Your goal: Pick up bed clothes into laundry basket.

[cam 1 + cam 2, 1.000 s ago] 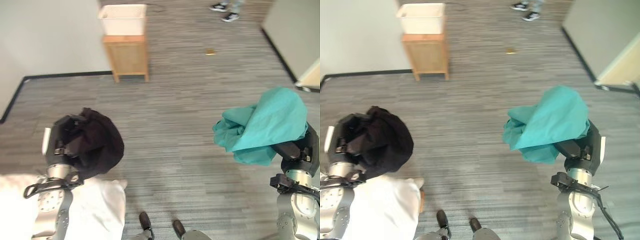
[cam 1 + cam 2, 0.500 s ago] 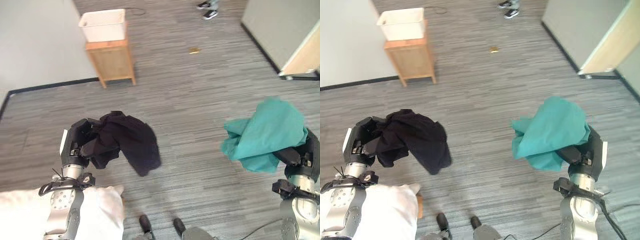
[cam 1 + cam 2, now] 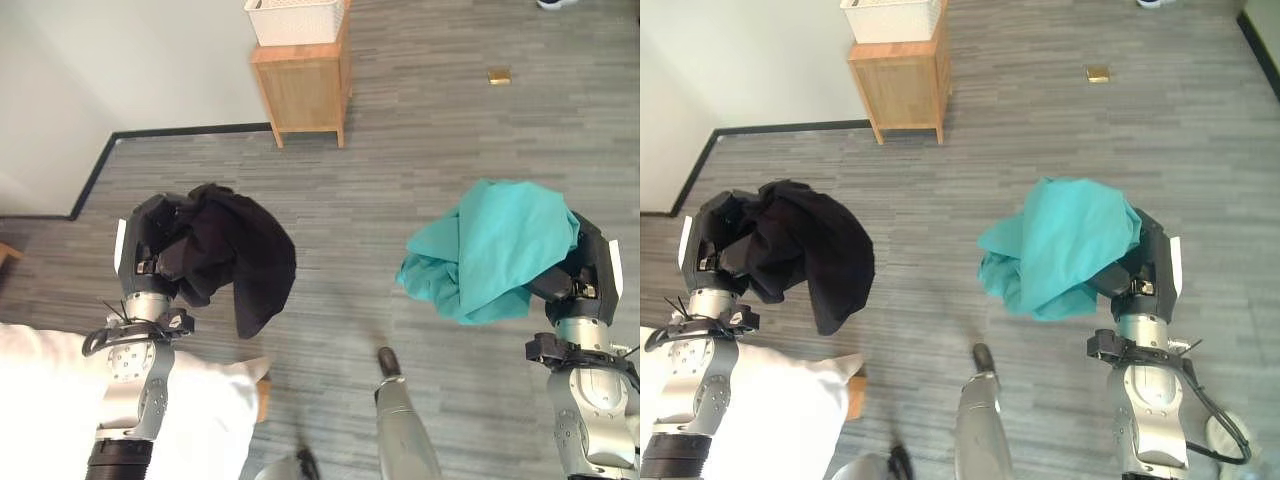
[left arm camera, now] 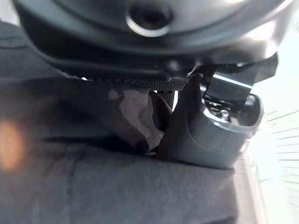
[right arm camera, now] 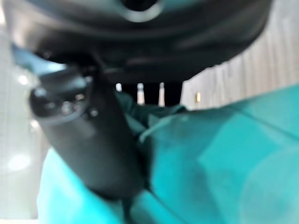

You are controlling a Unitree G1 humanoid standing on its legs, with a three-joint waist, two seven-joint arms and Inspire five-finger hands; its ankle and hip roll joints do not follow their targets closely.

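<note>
The left hand (image 3: pixel 150 245) is raised at the left of the scene with its fingers curled into a black garment (image 3: pixel 235 255), which bunches over the hand and hangs down on its right side in a loose fold above the grey plank floor (image 3: pixel 400 190). In the left wrist view the black cloth (image 4: pixel 93 177) lies pressed against the palm with the thumb (image 4: pixel 210 126) closed against it, so this hand is clamped on the garment. The right hand (image 3: pixel 1145 270) is raised at the right of the scene and holds a teal garment (image 3: pixel 1060 245), which drapes over the hand and spills towards the left in crumpled folds, clear of the floor. The right wrist view shows the teal cloth (image 5: pixel 224 158) wrapped about the thumb (image 5: pixel 93 144) and lying against the palm, so this hand too is clamped on what it carries. The two garments are well apart, with bare floor between them. At the far side, against the pale wall (image 3: pixel 120 60), stands a small wooden stand (image 3: pixel 305 90) with a white laundry basket (image 3: pixel 295 18) resting on top of it; both garments are well short of it and neither is in the basket. A small tan object (image 3: pixel 498 75) lies on the floor to the right of the stand. At the near left corner lies white bedding (image 3: pixel 200 410), just below the left arm.
</note>
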